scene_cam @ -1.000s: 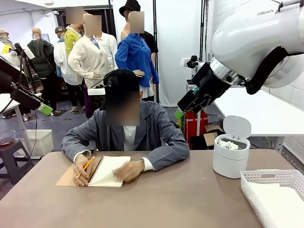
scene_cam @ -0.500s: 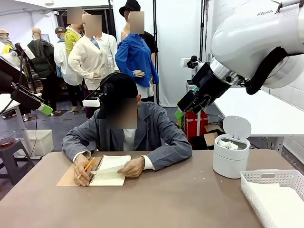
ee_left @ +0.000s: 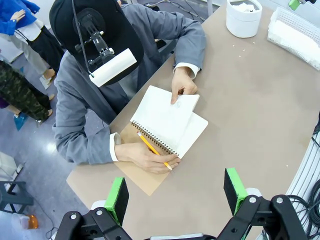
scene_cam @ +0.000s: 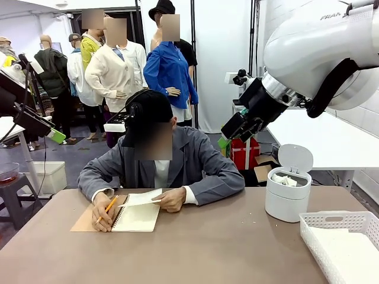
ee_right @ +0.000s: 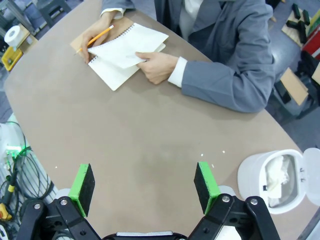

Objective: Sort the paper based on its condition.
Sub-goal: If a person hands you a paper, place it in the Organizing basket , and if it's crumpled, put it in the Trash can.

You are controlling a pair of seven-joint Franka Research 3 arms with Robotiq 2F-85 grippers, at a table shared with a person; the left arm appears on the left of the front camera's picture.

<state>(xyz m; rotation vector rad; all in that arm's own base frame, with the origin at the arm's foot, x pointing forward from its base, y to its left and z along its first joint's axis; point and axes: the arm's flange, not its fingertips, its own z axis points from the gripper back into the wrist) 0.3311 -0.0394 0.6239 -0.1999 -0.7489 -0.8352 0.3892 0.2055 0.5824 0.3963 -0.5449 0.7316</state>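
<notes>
White sheet, left wrist view: the top sheet (ee_left: 162, 117) lifts off the notebook (ee_left: 194, 136) just at eleven o'clock of centre. A person's hand (ee_left: 182, 87) pinches its far edge. Their other hand (ee_left: 145, 159) lies on the near page with a pencil (ee_left: 154, 150).
Bin and basket, left wrist view: the white bin (ee_left: 243, 22) stands at one o'clock with crumpled paper (ee_left: 245, 7) in it. The lattice basket (ee_left: 295, 30) is beside it at two o'clock.
My left claw (ee_left: 176, 195): released, with the green pads spread wide at six o'clock over the bare brown table (ee_left: 260, 110) and nothing between them.
My right claw (ee_right: 143, 187), right wrist view: released too, hanging high at six o'clock with only tabletop between the pads.
Sheet, right wrist view: at eleven o'clock, raised off the notebook in the person's fingers.
Bin, right wrist view: at four o'clock, lid tipped back, the crumpled paper inside.
Front view: the notebook and lifted sheet are at eight o'clock. The bin is at three o'clock. Flat paper (scene_cam: 346, 251) lies in the basket at four o'clock. My left claw hangs at nine o'clock and my right at three o'clock, both well above the table.
</notes>
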